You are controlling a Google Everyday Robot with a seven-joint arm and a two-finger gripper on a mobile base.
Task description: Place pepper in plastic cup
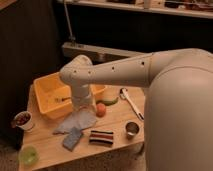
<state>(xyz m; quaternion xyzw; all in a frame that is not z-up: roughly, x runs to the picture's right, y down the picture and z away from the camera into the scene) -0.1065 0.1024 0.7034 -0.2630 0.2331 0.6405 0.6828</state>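
The green pepper (108, 101) lies on the wooden table (117, 120), just right of my arm and above a round orange fruit (101, 109). The pale-green plastic cup (28, 155) stands at the table's front left corner, far from the pepper. My gripper (85, 106) hangs at the end of the white arm, pointing down at the edge of the yellow bin, over a grey cloth and just left of the pepper. The wrist mostly hides it.
A yellow bin (47, 92) sits at the back left. A grey cloth (76, 120), a blue sponge (73, 138) and a striped item (101, 137) lie in front. A white cup with a dark inside (22, 120), a metal cup (132, 129) and a white spoon (131, 101) are also there.
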